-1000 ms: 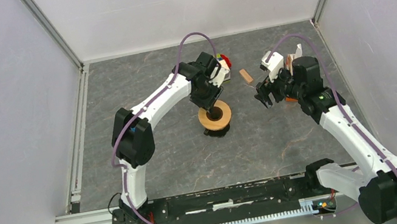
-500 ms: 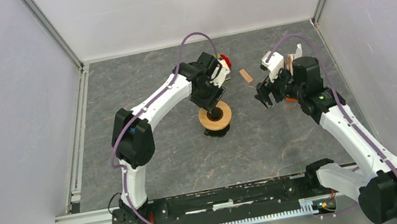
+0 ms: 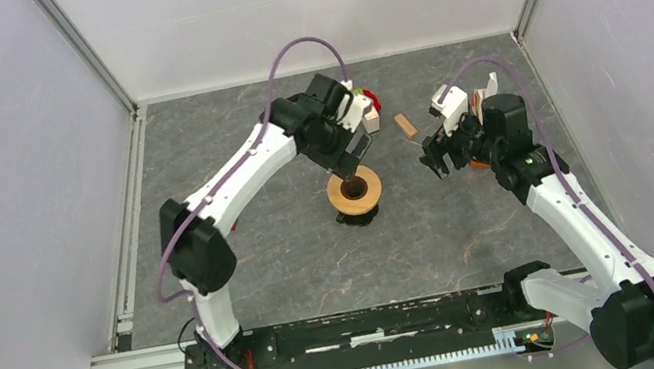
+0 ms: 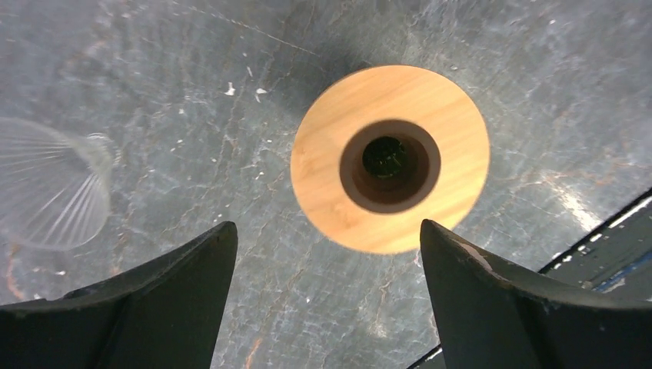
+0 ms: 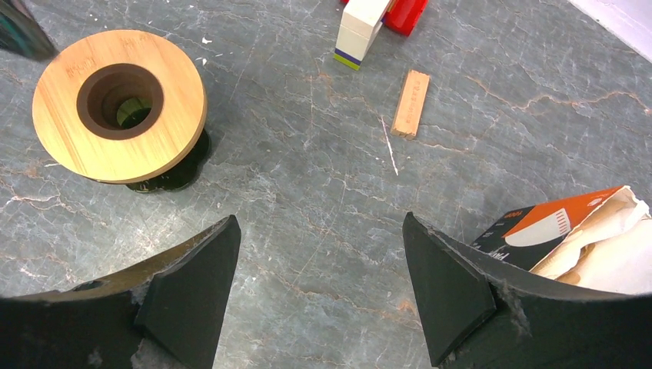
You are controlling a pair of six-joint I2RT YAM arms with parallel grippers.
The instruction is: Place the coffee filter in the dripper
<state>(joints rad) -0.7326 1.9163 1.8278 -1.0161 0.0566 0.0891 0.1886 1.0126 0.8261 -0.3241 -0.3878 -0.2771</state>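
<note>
The dripper's tan wooden ring (image 3: 354, 192) stands on its black base mid-table, its dark hole empty; it also shows in the left wrist view (image 4: 390, 157) and the right wrist view (image 5: 119, 104). A clear ribbed glass funnel (image 4: 50, 184) lies on the table apart from the ring. White coffee filter paper (image 5: 607, 250) sticks out of an orange-and-black packet (image 5: 538, 227) at the right. My left gripper (image 3: 350, 162) (image 4: 327, 225) is open and empty, above the ring. My right gripper (image 3: 433, 158) (image 5: 319, 217) is open and empty over bare table, between ring and packet.
A red block and a white block (image 5: 361, 27) lie behind the ring, also in the top view (image 3: 370, 108). A small wooden block (image 5: 410, 104) lies between them and the packet. White walls close in the table's back and sides.
My left arm has drawn its wrist straight up above the ring. The right arm and the ring have not moved.
</note>
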